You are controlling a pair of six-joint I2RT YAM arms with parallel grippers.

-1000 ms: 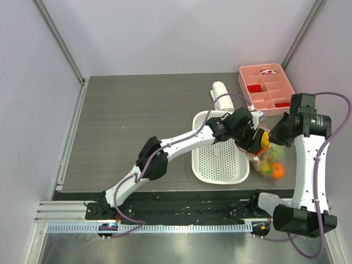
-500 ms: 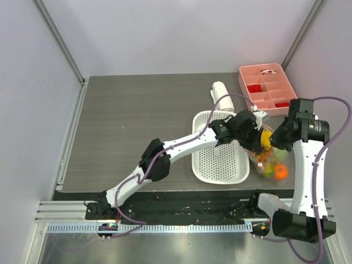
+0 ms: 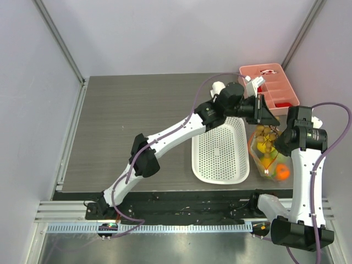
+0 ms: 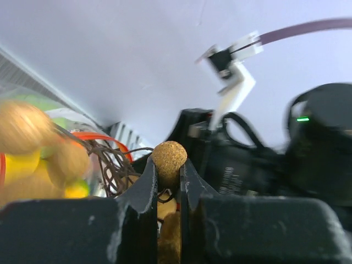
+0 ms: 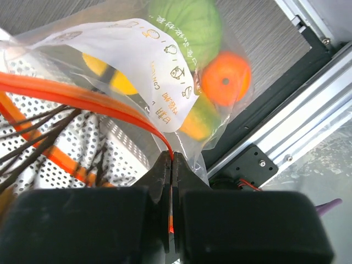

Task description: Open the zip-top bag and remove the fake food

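L gripper [image 4: 168,175] clamped on grape bunch [image 4: 169,157], bunch hanging over zip-top bag [image 5: 137,49] mouth. R gripper [image 5: 171,164] pinched shut on bag's zip strip [image 5: 82,99]. Inside bag: orange [image 5: 225,78], green fruit [image 5: 190,22].

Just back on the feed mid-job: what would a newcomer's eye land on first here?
The left gripper, stretched far across to the right, pinches a bunch of small brown plastic grapes on wiry stems, dangling over the clear crinkly zip-top bag. The right gripper clamps that bag's orange-red zip strip. A round orange fruit and a green fruit sit inside.
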